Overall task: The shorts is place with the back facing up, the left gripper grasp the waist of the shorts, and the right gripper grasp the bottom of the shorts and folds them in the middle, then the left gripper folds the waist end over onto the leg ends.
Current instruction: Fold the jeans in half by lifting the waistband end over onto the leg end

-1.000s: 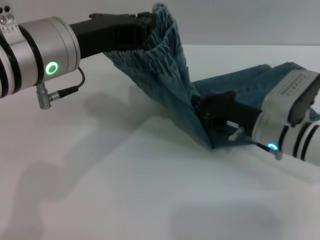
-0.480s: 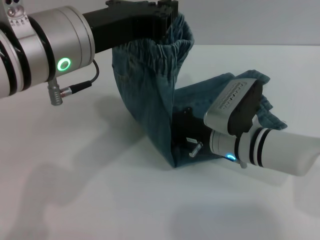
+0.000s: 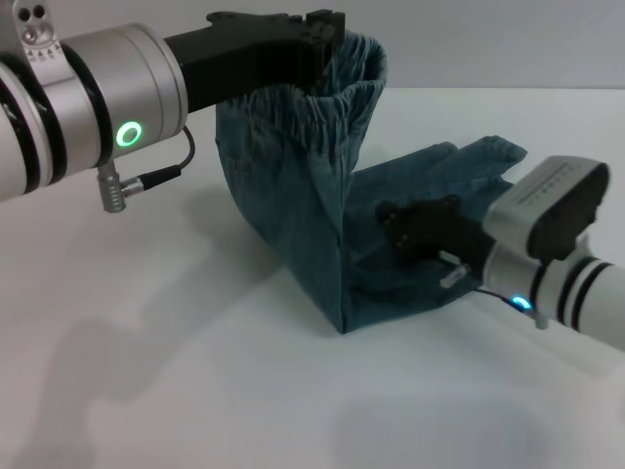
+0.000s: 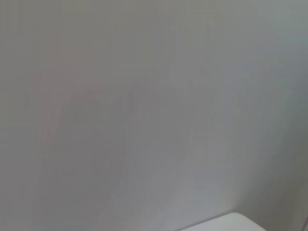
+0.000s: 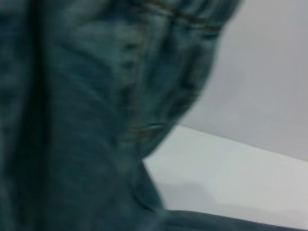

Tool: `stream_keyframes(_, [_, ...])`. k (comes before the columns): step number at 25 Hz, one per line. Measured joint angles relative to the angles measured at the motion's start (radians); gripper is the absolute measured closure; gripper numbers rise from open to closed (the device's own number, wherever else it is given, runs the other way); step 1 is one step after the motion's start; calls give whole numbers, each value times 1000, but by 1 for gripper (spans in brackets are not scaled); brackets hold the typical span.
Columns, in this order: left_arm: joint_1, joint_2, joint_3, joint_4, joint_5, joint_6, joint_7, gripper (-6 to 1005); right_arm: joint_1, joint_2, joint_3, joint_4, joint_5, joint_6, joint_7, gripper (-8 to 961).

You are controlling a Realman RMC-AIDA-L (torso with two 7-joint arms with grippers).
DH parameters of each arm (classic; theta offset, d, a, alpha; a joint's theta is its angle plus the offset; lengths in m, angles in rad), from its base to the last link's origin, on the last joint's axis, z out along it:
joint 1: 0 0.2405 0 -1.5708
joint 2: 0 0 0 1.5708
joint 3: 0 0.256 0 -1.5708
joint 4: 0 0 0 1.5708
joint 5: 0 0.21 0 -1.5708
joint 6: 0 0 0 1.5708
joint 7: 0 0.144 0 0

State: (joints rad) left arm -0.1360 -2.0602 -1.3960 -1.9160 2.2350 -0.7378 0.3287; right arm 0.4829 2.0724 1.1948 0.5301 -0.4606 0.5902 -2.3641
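Three views examined, head view first. Faded blue denim shorts (image 3: 322, 234) found half raised over a plain white table (image 3: 195, 391): ruffled elastic waist (image 3: 342, 93) held up in the air, cloth hanging from it in a steep sheet down to a fold resting on the table near the middle of the view. Remaining denim lying flat behind and to the right of that fold, reaching toward the far right edge of the cloth. Black forked left gripper (image 3: 327, 44) on its thick silver-white arm with green ring light, high at upper left, fingers pressed onto the gathered waist and pinching it. Black blocky right gripper (image 3: 405, 234) with small silver plug, low at right, set against the flat-lying denim just beside the hanging sheet; jaw state not determinable here, fingertips lost against the dark cloth. Leg ends and cartoon print not made out.

Left wrist view: only a blank pale wall (image 4: 144, 96) and a small corner of the white table (image 4: 226, 224); no fingers, no cloth.

Right wrist view: blue denim (image 5: 72, 120) filling most of the picture at close range, blurred, with a stitched seam running through it and gathered folds toward one corner. White table (image 5: 231, 163) and pale wall (image 5: 269, 72) beyond the cloth. No fingers of this arm seen, contact with the denim not confirmable from here.
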Motion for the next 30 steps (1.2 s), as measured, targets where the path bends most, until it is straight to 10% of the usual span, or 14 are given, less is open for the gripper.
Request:
stream_keyframes(22, [-77,-1,124,123,-6,170,13,950,-449,-11,445,261,-103,7,-127,889])
stream_keyframes(30, [-171,-2,216,279,-41,318,13,951,-493,-8,465,279,-119,8,-121,886])
